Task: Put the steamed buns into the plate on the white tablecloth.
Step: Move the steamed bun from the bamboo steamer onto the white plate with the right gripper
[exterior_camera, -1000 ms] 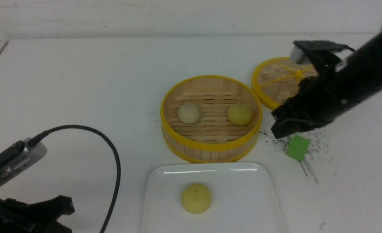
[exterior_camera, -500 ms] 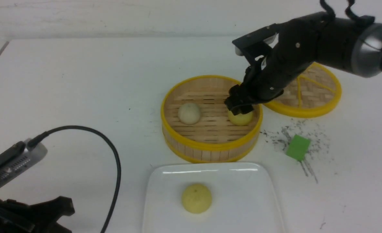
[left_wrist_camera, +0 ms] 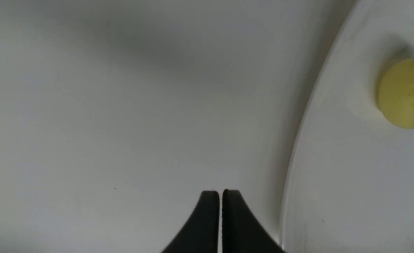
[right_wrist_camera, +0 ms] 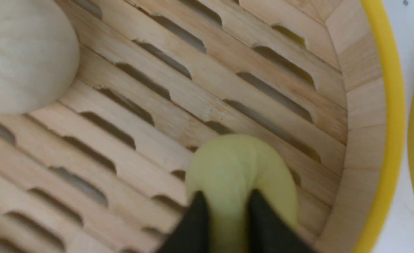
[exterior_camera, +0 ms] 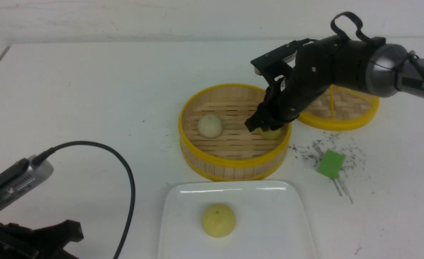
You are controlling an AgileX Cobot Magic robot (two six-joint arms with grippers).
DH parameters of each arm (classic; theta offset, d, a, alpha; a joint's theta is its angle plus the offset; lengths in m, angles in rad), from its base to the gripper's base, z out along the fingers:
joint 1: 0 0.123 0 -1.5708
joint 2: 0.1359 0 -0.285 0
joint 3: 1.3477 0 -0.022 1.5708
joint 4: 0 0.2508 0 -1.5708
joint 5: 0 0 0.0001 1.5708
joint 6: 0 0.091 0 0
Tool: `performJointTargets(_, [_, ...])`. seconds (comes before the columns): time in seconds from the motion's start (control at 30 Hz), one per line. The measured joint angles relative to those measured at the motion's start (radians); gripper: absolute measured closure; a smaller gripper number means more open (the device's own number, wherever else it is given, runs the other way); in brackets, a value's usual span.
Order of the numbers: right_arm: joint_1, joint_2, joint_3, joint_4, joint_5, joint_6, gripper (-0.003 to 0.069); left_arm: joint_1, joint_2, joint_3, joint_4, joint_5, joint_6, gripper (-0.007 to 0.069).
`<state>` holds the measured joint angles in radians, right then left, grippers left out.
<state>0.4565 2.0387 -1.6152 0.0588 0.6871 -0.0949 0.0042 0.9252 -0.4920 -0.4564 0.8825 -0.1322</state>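
A pale yellow steamed bun (exterior_camera: 218,219) (left_wrist_camera: 405,93) lies in the white square plate (exterior_camera: 280,201) (left_wrist_camera: 333,175) on the white tablecloth (exterior_camera: 89,90). In the bamboo steamer sit an off-white bun (exterior_camera: 209,126) (right_wrist_camera: 20,52) and a second yellow bun (exterior_camera: 270,134) (right_wrist_camera: 240,165). My right gripper (exterior_camera: 265,127) (right_wrist_camera: 224,198) reaches down into the steamer, and its two black fingers pinch that yellow bun, which bulges between them. My left gripper (left_wrist_camera: 221,191) is shut and empty, low over the cloth just beside the plate's rim.
The round yellow-rimmed steamer (exterior_camera: 233,163) stands behind the plate. Its woven lid (exterior_camera: 341,108) lies to the right, under my right arm. A green block (exterior_camera: 330,164) sits among dark scuff marks. A black cable (exterior_camera: 127,180) loops from the left wrist camera.
My right arm swung left from above the green block into the steamer, came down over the yellow bun and closed its fingers on it. The left arm has stayed in place.
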Motion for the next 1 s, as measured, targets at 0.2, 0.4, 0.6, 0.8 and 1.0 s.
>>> performJointTargets(0.2, [0.000,-0.210,-0.049,0.065,0.286,0.000,0.0643,0.000,0.000,0.000,0.000,0.000,0.000,0.0571])
performJointTargets(0.4, [0.009,-0.438,0.008,0.221,0.534,0.034,0.0637,0.000,0.000,0.000,0.000,0.000,0.000,0.0569])
performJointTargets(0.6, [0.133,-0.502,0.292,0.249,0.437,0.009,0.0599,0.000,0.000,0.000,0.000,-0.013,0.001,0.0559])
performJointTargets(0.8, [0.271,-0.407,0.557,0.164,0.084,0.008,0.0461,0.000,0.000,0.000,0.000,-0.067,0.004,0.0554])
performJointTargets(1.0, [0.298,-0.340,0.587,0.201,-0.046,0.008,0.0265,0.000,0.000,0.000,-0.002,-0.108,0.079,0.0552])
